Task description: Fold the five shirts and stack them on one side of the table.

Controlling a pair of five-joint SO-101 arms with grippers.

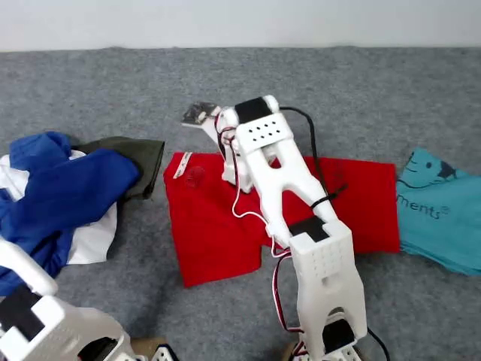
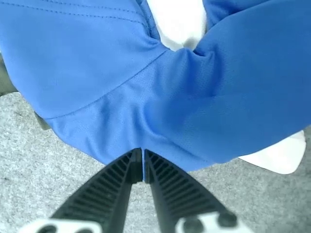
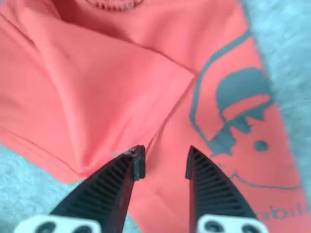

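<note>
Over the middle of the table, the right gripper (image 3: 165,164) hangs with its jaws part-way apart and nothing between them, just above the red shirt (image 3: 97,87), where a sleeve lies folded in over the printed body. That shirt looks thin, light and limp. It should sag and slide on itself when lifted, so a pinch at a hem or at the doubled sleeve edge below the jaws seems safer than one in the flat middle, where a single layer may slip out. The left gripper (image 2: 142,167) sits with its jaws closed tip to tip at the lower hem of the blue shirt (image 2: 194,97). I cannot tell whether any cloth is caught between them. The blue shirt has a smooth, sporty weave and is likely slippery. It is bunched over a white shirt (image 2: 177,19), so pulling it may drag the white one along. In the high view this pile sits at 9 o'clock, with an olive shirt (image 1: 143,154) tucked beneath it toward 10 o'clock and nearly touching the red shirt's corner. A teal shirt (image 1: 443,210) lies at 3 o'clock, close beside the red shirt's far edge. Bare grey table (image 1: 376,83) runs from 11 to 2 o'clock, the widest room for spreading or stacking, while the arm bases crowd 6 and 7 o'clock.
</note>
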